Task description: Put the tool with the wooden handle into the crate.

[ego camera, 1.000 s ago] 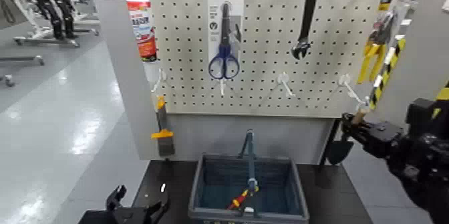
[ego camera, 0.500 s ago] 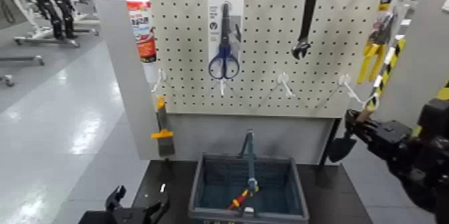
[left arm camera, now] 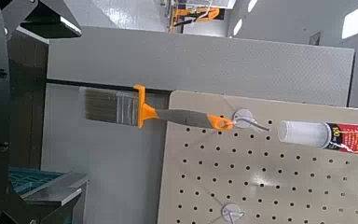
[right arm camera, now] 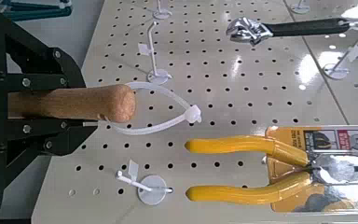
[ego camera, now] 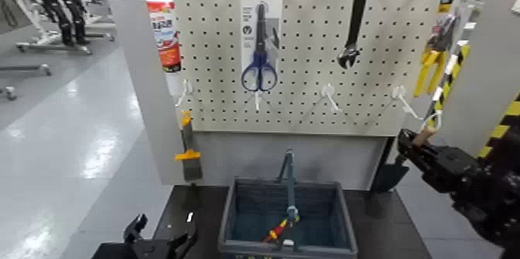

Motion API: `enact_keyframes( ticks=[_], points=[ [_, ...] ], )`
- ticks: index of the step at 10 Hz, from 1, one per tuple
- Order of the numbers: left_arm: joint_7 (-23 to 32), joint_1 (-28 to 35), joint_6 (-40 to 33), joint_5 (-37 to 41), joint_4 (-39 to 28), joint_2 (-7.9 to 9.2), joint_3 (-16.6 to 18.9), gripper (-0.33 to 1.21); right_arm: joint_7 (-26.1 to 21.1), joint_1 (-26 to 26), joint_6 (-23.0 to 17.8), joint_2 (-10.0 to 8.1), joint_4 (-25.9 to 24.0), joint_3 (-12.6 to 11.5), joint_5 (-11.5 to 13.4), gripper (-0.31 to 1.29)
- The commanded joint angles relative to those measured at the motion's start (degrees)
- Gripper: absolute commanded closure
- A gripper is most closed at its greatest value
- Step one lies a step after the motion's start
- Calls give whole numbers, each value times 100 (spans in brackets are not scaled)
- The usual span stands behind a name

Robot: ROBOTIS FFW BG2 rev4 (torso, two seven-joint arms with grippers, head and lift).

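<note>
Right gripper (ego camera: 415, 148), out at the right edge of the white pegboard (ego camera: 309, 53), is clamped on the light tan wooden handle of the small hand trowel (ego camera: 393, 175), whose dark pointed blade hangs down beside the board's lower right corner, clear of the table. In the right wrist view the round-ended handle (right arm camera: 70, 102) sits pinched between the black fingers (right arm camera: 19, 70), its pale cord loop (right arm camera: 158, 117) trailing toward a white peg hook, with yellow-handled pliers (right arm camera: 261, 168) and a black wrench (right arm camera: 298, 28) on the board behind. Below the pegboard's middle stands the dark grey-blue slotted plastic crate (ego camera: 288, 219) with its thin hoop handle, well apart from the trowel. Left gripper (ego camera: 159, 243) rests low beside the crate with its fingers spread and empty.
</note>
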Motion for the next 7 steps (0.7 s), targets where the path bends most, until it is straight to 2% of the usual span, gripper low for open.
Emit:
enact_keyframes(
  ticks=[1,3,7],
  points=[
    [0,-18,35,0,9,-4,-11,11,-54,80,-106,136,-100,113,-212,122],
    [0,-27,44,0,17,-4,-28,11,-63,80,-290,241,-30,280,-388,122],
    [0,-27,53,0,17,-4,-28,11,-54,63,-818,654,594,685,-845,122]
  ],
)
